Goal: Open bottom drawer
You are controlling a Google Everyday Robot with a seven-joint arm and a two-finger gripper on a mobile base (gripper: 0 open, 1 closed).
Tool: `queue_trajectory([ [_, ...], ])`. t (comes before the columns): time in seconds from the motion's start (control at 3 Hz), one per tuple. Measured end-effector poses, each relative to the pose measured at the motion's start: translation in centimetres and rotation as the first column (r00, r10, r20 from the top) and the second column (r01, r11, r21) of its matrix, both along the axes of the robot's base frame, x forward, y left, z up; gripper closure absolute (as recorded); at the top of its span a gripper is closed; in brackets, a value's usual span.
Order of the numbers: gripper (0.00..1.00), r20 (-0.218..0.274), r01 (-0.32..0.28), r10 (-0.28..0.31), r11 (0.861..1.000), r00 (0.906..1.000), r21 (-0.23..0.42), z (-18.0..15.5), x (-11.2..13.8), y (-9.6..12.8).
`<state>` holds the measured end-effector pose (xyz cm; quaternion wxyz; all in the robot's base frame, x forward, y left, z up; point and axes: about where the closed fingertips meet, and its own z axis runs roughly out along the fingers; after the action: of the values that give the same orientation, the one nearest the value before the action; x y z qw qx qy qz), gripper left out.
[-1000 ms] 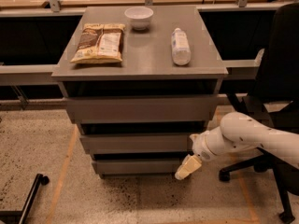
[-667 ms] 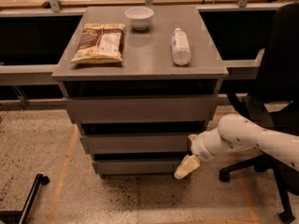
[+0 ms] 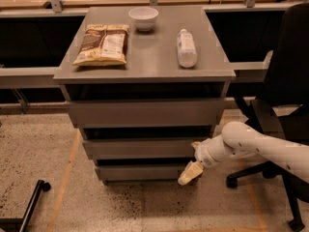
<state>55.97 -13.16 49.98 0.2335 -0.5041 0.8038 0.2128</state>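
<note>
Approach step: claw (image 3: 190, 172) at 3 o'clock end of bottom drawer (image 3: 145, 172) front, seemingly touching; fingers apart. Drawer not yet out. Next: hook edge, pull toward 6 o'clock.

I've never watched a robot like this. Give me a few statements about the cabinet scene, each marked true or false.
1. The gripper is down by the right end of the bottom drawer. True.
2. A bowl stands on the cabinet top. True.
3. The bottle stands upright. False: it lies on its side.
4. The snack bag sits inside a drawer. False: it lies on the cabinet top.
</note>
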Motion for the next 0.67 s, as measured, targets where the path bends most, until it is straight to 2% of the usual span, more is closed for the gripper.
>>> queue_trajectory([
  [0.33, 0.00, -0.027, 0.012, -0.013, 0.999, 0.9996, -0.032, -0.8, -0.5, -0.2],
  [0.67, 0.00, -0.025, 0.038, -0.038, 0.999, 0.9989, -0.002, -2.9, -0.2, -0.7],
])
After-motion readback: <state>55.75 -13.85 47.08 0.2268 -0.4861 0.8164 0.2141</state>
